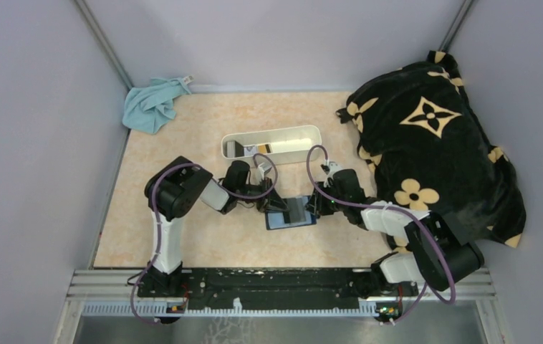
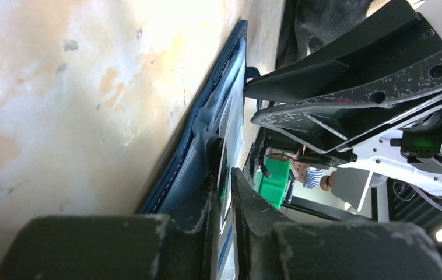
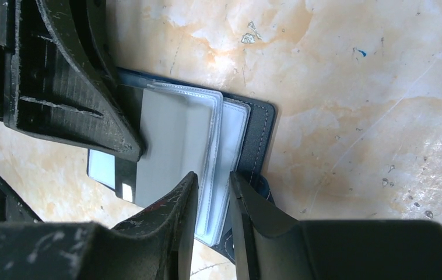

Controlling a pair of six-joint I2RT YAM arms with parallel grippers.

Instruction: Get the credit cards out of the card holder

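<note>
The navy card holder point(image 1: 283, 221) lies open on the table between my two grippers. A grey credit card point(image 1: 296, 208) lies on its clear sleeves. My left gripper point(image 1: 267, 204) is at its left edge and, in the left wrist view, my left gripper point(image 2: 223, 175) is shut on the thin edge of a card point(image 2: 225, 204) beside the navy cover point(image 2: 189, 157). My right gripper point(image 3: 213, 175) is part open at the clear sleeves at the holder's right side point(image 3: 262, 128). The grey card point(image 3: 166, 151) sticks out toward the left finger point(image 3: 79, 105).
A long white tray point(image 1: 304, 132) behind the holder has a few cards point(image 1: 243, 148) at its left end. A blue cloth point(image 1: 152, 104) lies at the back left. A black flowered blanket point(image 1: 433, 143) fills the right side.
</note>
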